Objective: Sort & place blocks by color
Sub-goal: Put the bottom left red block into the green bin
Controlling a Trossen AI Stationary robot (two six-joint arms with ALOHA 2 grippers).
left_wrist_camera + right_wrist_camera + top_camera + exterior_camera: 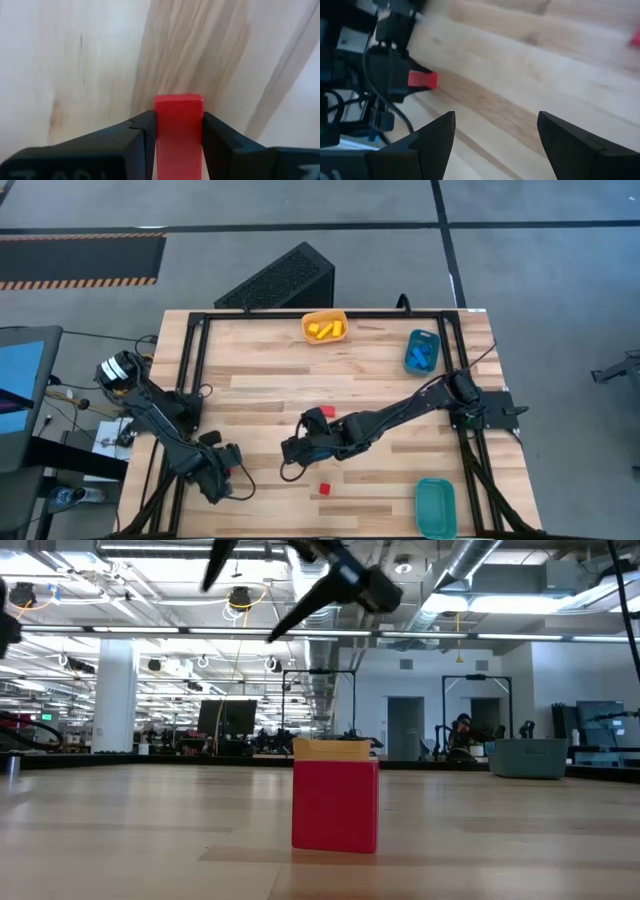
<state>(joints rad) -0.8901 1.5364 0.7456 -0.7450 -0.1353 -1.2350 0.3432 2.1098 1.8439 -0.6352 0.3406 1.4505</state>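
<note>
My left gripper [178, 131] clenches 1 red block [178, 131] near the desk's [270, 370] front left corner; my right gripper [495, 131] hangs released mid-desk.

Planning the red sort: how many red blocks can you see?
3: held red block in the left gripper; loose red block near the front edge; third red block beside the right arm. Others may be hidden.

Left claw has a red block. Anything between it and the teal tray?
Possibly. The left claw grips a red block at the table's front left; the teal tray sits front right. A loose red cube lies roughly between, and the right claw hovers just behind that line.
</note>
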